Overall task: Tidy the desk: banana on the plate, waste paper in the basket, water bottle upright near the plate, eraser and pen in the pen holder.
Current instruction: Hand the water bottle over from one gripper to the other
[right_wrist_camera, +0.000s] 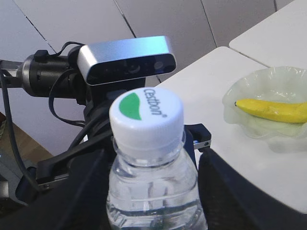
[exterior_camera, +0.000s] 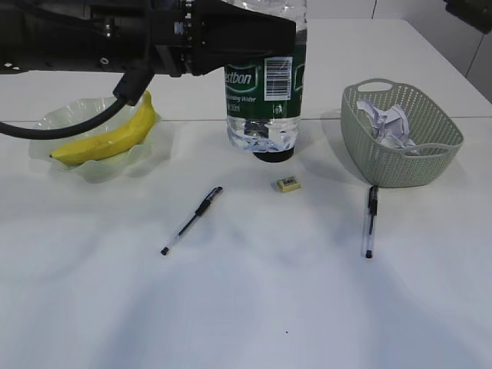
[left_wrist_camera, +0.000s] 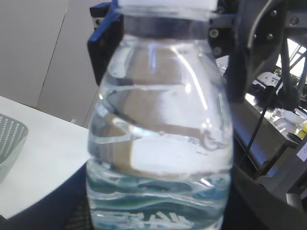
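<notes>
The water bottle [exterior_camera: 261, 100] with a green label is upright and lifted, cap up, above the table's middle. My left gripper [exterior_camera: 265, 34] reaches in from the left and is shut on it at label height [left_wrist_camera: 158, 211]. My right gripper [right_wrist_camera: 153, 201] has its fingers against both sides of the bottle's shoulder, below the white cap [right_wrist_camera: 146, 120]. The banana [exterior_camera: 108, 138] lies on the clear plate [exterior_camera: 69, 115]. Crumpled waste paper [exterior_camera: 388, 121] is in the basket [exterior_camera: 400, 157]. The eraser [exterior_camera: 288, 184] and two pens [exterior_camera: 192, 220] [exterior_camera: 370, 219] lie on the table.
A black object [exterior_camera: 273, 156] shows just under the bottle's base; I cannot tell what it is. Part of the right arm [exterior_camera: 469, 11] shows at the top right corner. The left wrist's silver camera [right_wrist_camera: 127, 60] sits behind the bottle.
</notes>
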### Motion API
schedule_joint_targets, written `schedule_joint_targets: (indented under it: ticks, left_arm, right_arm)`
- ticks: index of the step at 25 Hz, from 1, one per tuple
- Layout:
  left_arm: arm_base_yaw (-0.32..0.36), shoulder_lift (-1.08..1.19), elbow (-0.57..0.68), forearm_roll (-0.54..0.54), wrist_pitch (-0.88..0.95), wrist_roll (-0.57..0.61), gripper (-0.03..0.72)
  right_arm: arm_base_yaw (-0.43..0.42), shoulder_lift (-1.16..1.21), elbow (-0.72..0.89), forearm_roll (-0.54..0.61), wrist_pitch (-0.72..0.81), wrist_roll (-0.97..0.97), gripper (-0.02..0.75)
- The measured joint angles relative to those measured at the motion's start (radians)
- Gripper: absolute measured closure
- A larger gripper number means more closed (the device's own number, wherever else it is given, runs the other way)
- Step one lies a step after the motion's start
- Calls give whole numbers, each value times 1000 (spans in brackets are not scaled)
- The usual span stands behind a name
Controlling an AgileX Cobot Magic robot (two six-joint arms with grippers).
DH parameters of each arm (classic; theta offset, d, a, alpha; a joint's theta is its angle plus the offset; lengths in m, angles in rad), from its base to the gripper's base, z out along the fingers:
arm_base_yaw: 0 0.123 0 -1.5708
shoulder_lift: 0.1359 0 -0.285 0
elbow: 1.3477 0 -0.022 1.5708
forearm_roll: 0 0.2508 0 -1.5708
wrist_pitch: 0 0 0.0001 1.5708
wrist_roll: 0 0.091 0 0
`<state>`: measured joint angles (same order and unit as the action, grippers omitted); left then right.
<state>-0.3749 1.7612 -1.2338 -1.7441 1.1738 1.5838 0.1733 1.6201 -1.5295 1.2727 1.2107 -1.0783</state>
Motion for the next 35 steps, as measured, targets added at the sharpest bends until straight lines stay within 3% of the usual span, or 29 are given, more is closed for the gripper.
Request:
schedule_joint_targets:
  ticks: [23,28,35]
  left_arm:
    - [0,11,0,25,-33,11,246]
    - [0,11,0,25,-39,21,246]
    - [17,11,0,25,-36,24,246]
  right_arm:
    - [-49,-12,-5,-109,-20,56,307]
    - [-76,-16,-9,-270,-80,126,307]
    - [-78,-16,-9,-701,-176,456,307]
